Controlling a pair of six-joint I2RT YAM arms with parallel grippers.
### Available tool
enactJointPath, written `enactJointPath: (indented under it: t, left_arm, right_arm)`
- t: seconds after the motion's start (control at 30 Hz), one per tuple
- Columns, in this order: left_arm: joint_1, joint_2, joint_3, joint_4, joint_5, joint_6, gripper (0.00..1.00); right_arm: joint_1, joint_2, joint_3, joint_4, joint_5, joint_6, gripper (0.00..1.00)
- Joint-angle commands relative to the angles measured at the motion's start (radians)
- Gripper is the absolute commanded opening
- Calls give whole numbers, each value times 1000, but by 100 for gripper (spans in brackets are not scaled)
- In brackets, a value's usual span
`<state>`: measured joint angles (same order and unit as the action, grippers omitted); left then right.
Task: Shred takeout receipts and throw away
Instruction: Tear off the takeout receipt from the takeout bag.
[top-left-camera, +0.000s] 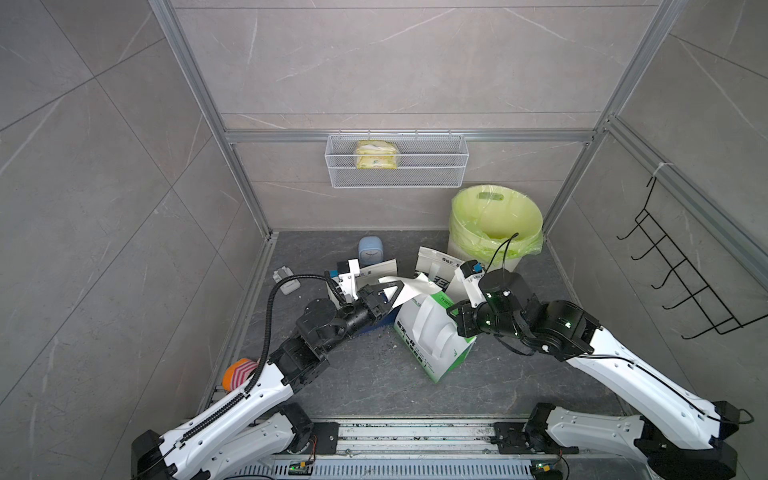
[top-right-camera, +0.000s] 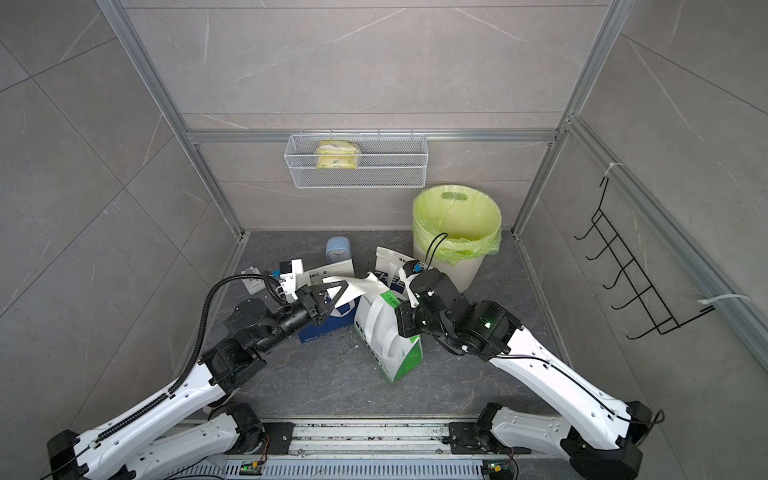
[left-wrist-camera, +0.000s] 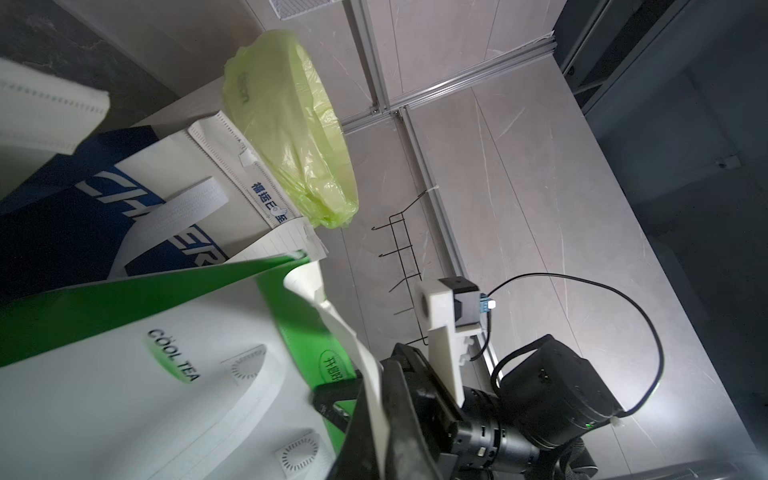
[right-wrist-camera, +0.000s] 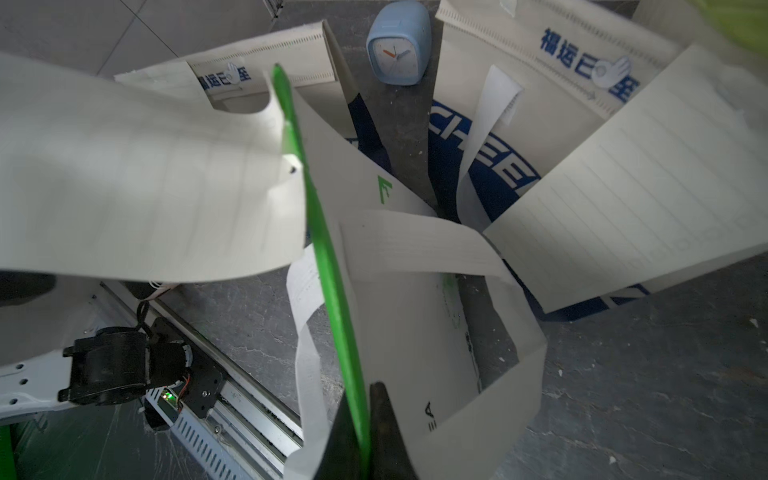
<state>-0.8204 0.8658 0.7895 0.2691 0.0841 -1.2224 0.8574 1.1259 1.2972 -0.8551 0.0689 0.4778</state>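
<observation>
My left gripper (top-left-camera: 394, 291) (left-wrist-camera: 380, 419) is shut on one takeout receipt (top-left-camera: 417, 286) (left-wrist-camera: 347, 332), a white lined slip that runs from the jaws to the top edge of the green-and-white bag (top-left-camera: 432, 340) (left-wrist-camera: 124, 374). In the right wrist view this receipt (right-wrist-camera: 145, 187) meets the bag's green edge (right-wrist-camera: 328, 270). My right gripper (top-left-camera: 453, 311) (right-wrist-camera: 363, 415) is shut on that green edge. A second receipt (right-wrist-camera: 644, 199) lies on the face of a blue-and-white bag (right-wrist-camera: 511, 166). A third receipt (right-wrist-camera: 166, 81) sits on the far blue-and-white bag (top-left-camera: 374, 270).
A bin with a green liner (top-left-camera: 496, 220) stands at the back right. A light blue clock (top-left-camera: 371, 249) stands behind the bags, a small white object (top-left-camera: 286, 280) lies at the left. A wire basket (top-left-camera: 397, 160) hangs on the back wall, a black hook rack (top-left-camera: 685, 270) on the right wall.
</observation>
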Motion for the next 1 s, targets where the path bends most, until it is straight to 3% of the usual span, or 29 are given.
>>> enactJointPath:
  t: [0.0,0.23,0.4,0.43,0.5,0.53,0.57,0.7,0.97]
  left_arm:
    - [-2,-27,74,9,6,63,0]
    - [-2,-7,109,1,22,90,0]
    - [-1,5,157,-114,31,179,0]
    - [-2,11,183,-169,31,214,0]
    - [-2,30,243,-269,47,300,0]
    - [-2,44,286,-337,46,356,0]
    - [-2,59,324,-392,51,410,0]
    - [-2,130,458,-566,31,611,0]
    - [-2,341,776,-878,10,1128,0]
  right_arm:
    - [1,11,-45,-16,58,-4,0]
    - [1,20,-80,12,25,15,0]
    - [2,9,-102,87,-38,80,2]
    - [2,8,-102,94,-36,85,15]
    - [2,2,-99,96,-22,75,61]
    - [2,-3,-91,86,-3,65,75]
    - [2,-10,-83,77,11,41,82]
    - [2,-66,-53,63,74,-97,85]
    - [1,-216,-38,255,112,-689,90]
